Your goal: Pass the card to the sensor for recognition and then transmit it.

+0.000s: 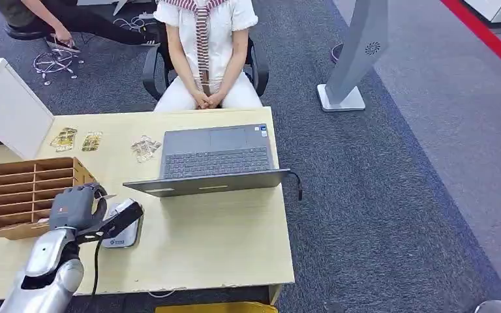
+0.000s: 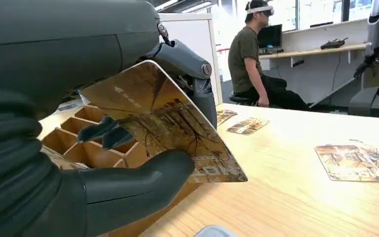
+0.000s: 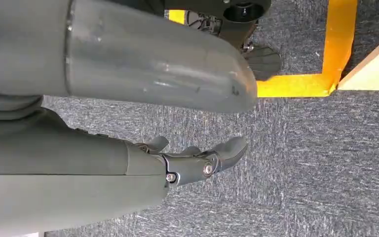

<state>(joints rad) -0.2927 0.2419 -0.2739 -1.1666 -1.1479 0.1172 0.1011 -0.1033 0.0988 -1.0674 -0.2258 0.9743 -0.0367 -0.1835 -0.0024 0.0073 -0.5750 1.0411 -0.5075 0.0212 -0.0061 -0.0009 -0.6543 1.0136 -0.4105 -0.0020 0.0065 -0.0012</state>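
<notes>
A light wooden table [image 1: 235,235] fills the lower left of the head view, with a person in white [image 1: 205,45] seated in a chair at its far edge, hands clasped in the lap. An open grey laptop [image 1: 212,160] stands on the table in front of that person. To its left sits a brown wooden organiser [image 1: 29,189] divided into slots, and beyond it three small groups of printed cards [image 1: 145,147] lie flat near the far edge.

The robot's silver left arm [image 1: 49,264] rises from the bottom left corner, bent so that the left hand [image 1: 78,207] hovers at the organiser's near right corner, just beside the small white sensor [image 1: 122,236] that rests on the table. In the left wrist view the left hand [image 2: 128,163] holds the card [image 2: 163,126], a brown printed card, tilted above the organiser [image 2: 91,148]: the thick thumb [image 2: 143,177] presses one face near its lower edge, and dark fingers [image 2: 197,84] curl over the opposite edge. More cards [image 2: 348,160] lie flat on the table beyond, and a person in a dark shirt [image 2: 249,54] sits in the background.

The right hand [image 3: 197,160] hangs over grey carpet [image 3: 316,163] in the right wrist view, holding nothing, its fingers loosely extended and slightly apart. A yellow tape line [image 3: 325,59] marks the floor nearby.
</notes>
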